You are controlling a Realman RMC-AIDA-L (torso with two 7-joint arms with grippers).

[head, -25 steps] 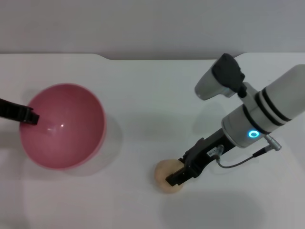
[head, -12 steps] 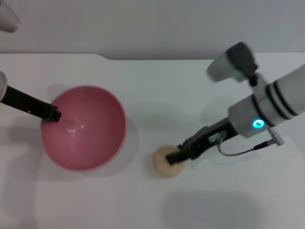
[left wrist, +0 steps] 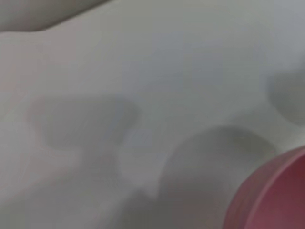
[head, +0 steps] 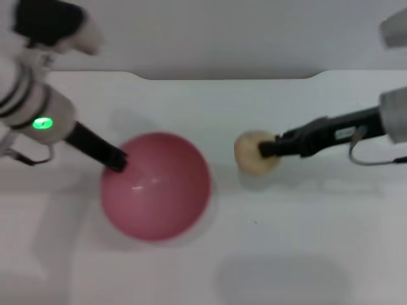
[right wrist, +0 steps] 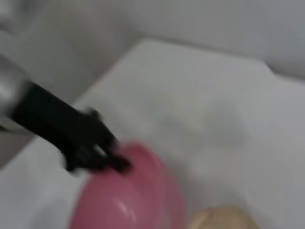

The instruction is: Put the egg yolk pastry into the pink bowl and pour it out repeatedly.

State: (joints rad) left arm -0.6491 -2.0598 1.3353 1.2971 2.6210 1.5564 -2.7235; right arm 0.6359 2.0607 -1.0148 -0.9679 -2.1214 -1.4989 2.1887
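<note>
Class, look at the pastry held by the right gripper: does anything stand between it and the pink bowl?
Nothing visible does. Only bare table separates the egg yolk pastry, in the right gripper, from the pink bowl, whose rim the left gripper holds.

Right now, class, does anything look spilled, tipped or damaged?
Nothing stands out. The pink bowl sits upright, held at its rim by the left gripper; the right gripper holds the intact egg yolk pastry.

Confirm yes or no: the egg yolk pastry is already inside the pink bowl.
No. In the head view the egg yolk pastry is at the right gripper, outside and to the right of the pink bowl.
</note>
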